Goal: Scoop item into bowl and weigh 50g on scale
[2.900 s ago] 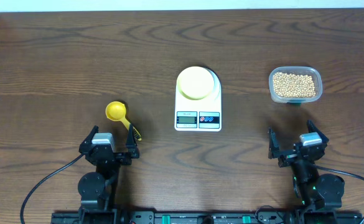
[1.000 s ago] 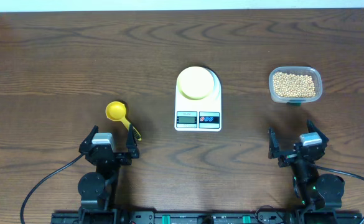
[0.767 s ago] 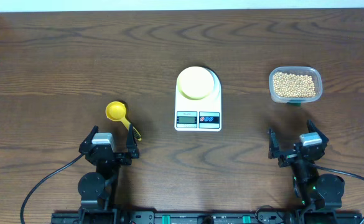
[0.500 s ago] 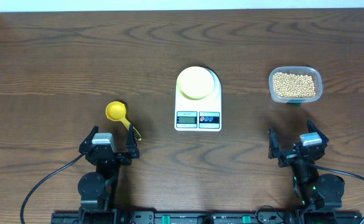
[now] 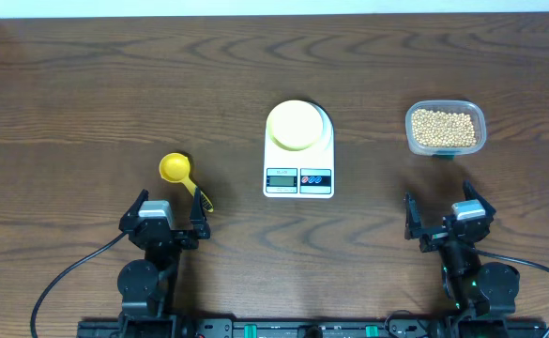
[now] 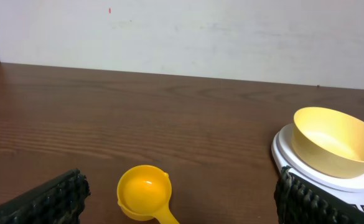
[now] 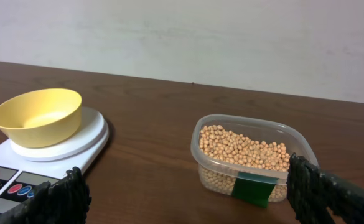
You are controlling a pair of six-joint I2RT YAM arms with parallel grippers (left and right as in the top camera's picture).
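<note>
Small round beige-tan beans [image 5: 444,128] fill much of a clear, rounded-rectangular plastic container [image 7: 244,118] that sits on a dark brown wooden table [image 5: 86,113], toward the right side. A green label [image 7: 254,188] shows on the container's near wall. To the left of the container and well apart from it, at the middle of the table, a white flat digital scale [image 5: 298,164] lies with its dark display and three round buttons along the edge nearest the robot. A small pale yellow bowl [image 5: 295,125] stands upright on the far part of the scale, and no beans show inside it. Farther left, a bright yellow scoop [image 5: 175,169] rests on the table with its cup facing up and its handle pointing toward the robot's left arm. The left end effector [image 5: 166,214] is held well above the table at the near edge, fingers spread wide and grasping nothing, with the tip of the scoop's handle below the level of its fingers. The right end effector [image 5: 440,218] sits at the near edge in front of the container, likewise spread wide and released, clear of the container. A pale wall [image 6: 169,31] rises behind the table's far edge.
</note>
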